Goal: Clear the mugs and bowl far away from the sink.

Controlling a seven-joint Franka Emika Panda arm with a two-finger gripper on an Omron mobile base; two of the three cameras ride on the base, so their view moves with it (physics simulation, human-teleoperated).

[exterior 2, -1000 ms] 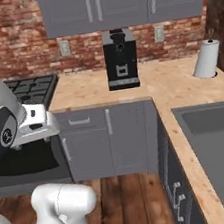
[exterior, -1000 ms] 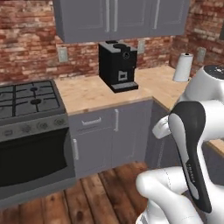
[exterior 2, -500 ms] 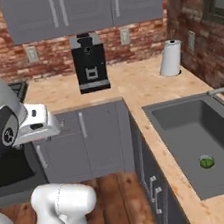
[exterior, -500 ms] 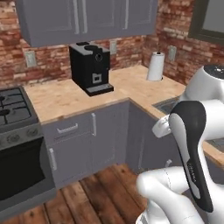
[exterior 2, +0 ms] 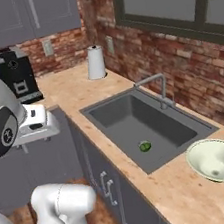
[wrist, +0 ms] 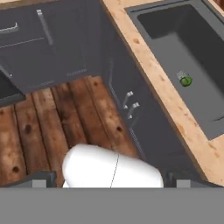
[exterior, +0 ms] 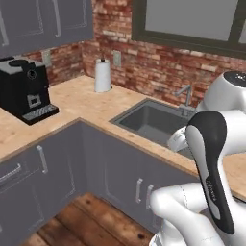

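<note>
Bowl, wide shallow pale cream-green with lighter rim (exterior 2: 217, 159): upright on the light wooden tabletop (exterior 2: 183, 191), just beside the right end of the large dark grey rectangular sink (exterior 2: 144, 122). Small green item (exterior 2: 145, 146) lies on the basin floor near the drain. Slim grey metal faucet (exterior 2: 157, 87) at the sink's back edge. White paper-towel roll (exterior 2: 95, 62) stands in the corner. Tool: state cannot be told.

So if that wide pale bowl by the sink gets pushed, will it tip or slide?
The bowl looks wide and shallow, so it probably slides rather than tips. Its surface looks smooth and glossy, perhaps slippery to grip. It sits beside the sink, so a careless shove might drop it in.
</note>
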